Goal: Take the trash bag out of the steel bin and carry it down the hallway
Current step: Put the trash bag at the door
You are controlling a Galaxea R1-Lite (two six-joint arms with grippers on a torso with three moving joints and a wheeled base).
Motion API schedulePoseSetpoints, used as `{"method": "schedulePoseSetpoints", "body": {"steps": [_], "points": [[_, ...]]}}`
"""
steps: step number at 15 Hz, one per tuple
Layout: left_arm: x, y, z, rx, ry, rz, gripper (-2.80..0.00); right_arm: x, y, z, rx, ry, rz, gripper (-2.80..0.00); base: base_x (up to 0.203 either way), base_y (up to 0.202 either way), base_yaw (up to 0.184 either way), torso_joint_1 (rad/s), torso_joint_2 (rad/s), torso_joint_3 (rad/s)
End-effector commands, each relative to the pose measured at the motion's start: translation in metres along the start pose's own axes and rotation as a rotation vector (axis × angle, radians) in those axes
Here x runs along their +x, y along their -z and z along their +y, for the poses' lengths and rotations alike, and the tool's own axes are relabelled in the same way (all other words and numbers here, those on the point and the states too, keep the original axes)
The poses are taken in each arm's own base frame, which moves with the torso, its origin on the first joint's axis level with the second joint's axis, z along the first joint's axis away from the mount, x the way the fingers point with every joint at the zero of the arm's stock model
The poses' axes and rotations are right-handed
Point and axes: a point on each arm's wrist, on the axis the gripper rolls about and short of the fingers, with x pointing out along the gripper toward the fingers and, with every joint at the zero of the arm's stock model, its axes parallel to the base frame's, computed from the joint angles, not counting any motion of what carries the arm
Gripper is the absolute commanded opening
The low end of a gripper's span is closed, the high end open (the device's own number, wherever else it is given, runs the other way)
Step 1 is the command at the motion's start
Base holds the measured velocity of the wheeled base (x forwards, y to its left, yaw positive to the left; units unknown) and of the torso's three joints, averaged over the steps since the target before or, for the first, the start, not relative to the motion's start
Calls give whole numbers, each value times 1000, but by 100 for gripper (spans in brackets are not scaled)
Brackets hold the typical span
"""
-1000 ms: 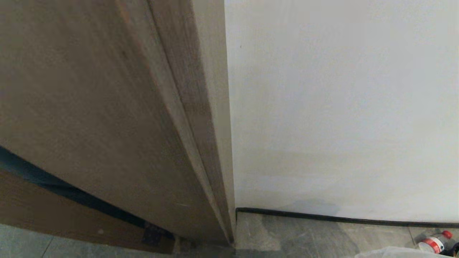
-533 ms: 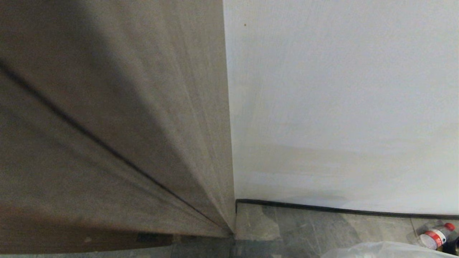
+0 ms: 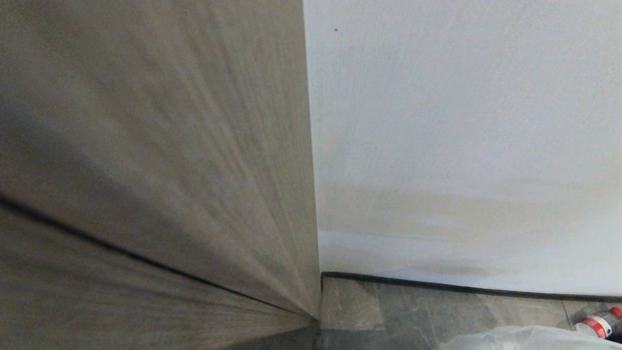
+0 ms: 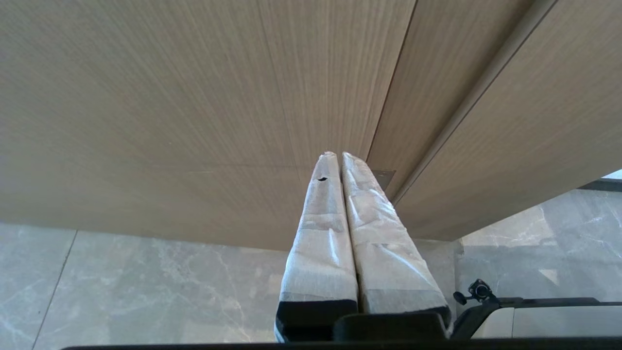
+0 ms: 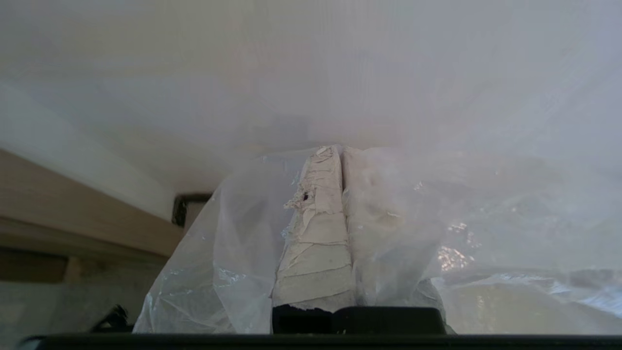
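Since a second ago the head view has shifted: the dark gap low on the left and the door hinge have dropped out of sight, more of the trash bag [image 3: 525,339] has risen into the lower right corner, and the bottle [image 3: 598,324] with a red cap and red label has slid toward the right edge; this looks like camera motion, with the right gripper also moving the bag. Wood-grain door panels [image 3: 146,160] fill the left half of that view and a white wall [image 3: 461,136] the right half, meeting at a corner straight ahead, with a black baseboard [image 3: 437,286] along the wall's foot and grey marbled floor tiles [image 3: 413,311] below. In the right wrist view the right gripper [image 5: 340,150] has its taped fingers [image 5: 320,233] pressed together on the thin translucent plastic of the bag, which drapes over and around them and veils much of the wall behind; a strip of wood frame and the baseboard's end show beside it. In the left wrist view the left gripper [image 4: 337,155] points at the wooden panels, its wrapped fingers [image 4: 323,243] together and holding nothing, above the pale glossy floor. The door and wall stand close in front of both arms. No steel bin is in sight.
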Motion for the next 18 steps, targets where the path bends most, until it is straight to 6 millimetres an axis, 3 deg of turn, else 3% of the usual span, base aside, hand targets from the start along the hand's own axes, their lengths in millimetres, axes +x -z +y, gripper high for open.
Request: {"method": "schedulePoseSetpoints", "body": {"steps": [1,4,6,8,12,15,18], "points": [[0,1,0,0,-1,4,-280,-9,-34,2,2,-2,3,-280,0,0,0,0,0,0],[0,0,0,0,-1,3,-280,6,-85,7,-4,7,214,-280,0,0,0,0,0,0],[0,1,0,0,-1,4,-280,36,-110,9,-12,14,419,-280,0,0,0,0,0,0],[0,1,0,1,-1,4,-280,77,-115,12,-10,-6,632,-280,0,0,0,0,0,0],[0,0,0,1,-1,3,-280,154,-88,14,7,-27,932,-280,0,0,0,0,0,0],[0,1,0,0,-1,4,-280,166,-44,10,-44,-30,1001,-280,0,0,0,0,0,0],[0,1,0,0,-1,3,-280,164,-21,7,-163,-27,1050,-280,0,0,0,0,0,0]]}}
